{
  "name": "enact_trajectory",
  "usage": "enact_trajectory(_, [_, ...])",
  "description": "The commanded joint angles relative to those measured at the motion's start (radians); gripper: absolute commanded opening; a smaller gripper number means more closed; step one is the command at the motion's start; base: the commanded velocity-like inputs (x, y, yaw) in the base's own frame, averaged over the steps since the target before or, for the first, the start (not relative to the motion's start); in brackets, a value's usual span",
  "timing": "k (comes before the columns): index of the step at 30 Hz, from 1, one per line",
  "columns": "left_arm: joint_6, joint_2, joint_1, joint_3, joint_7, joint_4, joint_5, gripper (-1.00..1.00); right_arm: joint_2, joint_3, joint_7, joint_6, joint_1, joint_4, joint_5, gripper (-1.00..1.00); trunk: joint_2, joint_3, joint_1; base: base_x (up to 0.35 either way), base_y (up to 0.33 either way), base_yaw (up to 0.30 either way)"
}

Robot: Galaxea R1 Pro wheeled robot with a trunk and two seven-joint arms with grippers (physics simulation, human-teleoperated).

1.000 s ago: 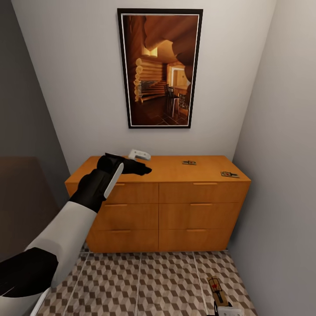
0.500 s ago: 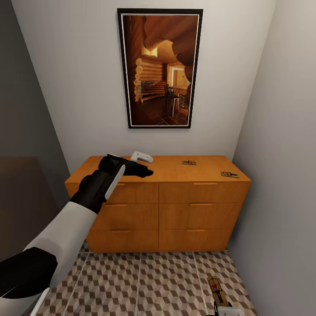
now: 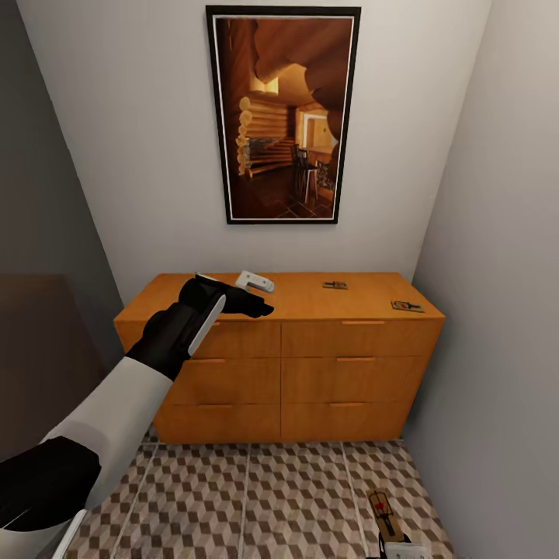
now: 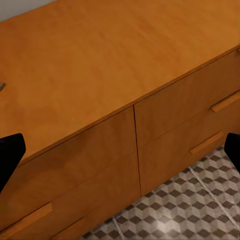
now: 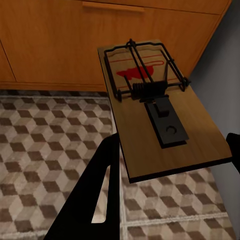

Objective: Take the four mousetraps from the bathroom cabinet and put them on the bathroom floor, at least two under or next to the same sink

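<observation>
On cabinet (image 3: 279,341) top: two mousetraps (image 3: 335,285) left | right pincer (image 5: 170,150): clamped on third mousetrap (image 5: 155,112), above bathroom floor (image 3: 256,497), unplaced | left pincer (image 3: 252,295): apart, empty | fourth: unseen

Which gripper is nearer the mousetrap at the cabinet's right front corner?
Left. The left gripper hovers over the cabinet top's left part, well short of that mousetrap. The right gripper is low above the floor, holding another mousetrap.
</observation>
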Motion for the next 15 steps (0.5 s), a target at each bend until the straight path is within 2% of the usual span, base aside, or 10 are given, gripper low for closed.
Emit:
enact_trajectory(1, [0.005,0.000,-0.001,-0.001,0.004,0.000,0.008,1.00,0.000,-0.007,-0.003,-0.003,-0.001,0.001,0.009,-1.00,-0.001,-0.003,0.000,0.000,0.000,0.000])
enact_trajectory(15, [0.005,0.000,0.000,-0.001,0.004,-0.001,0.008,1.00,0.000,-0.007,-0.003,-0.003,-0.001,0.001,0.009,-1.00,-0.001,-0.008,0.000,0.002,0.000,0.000])
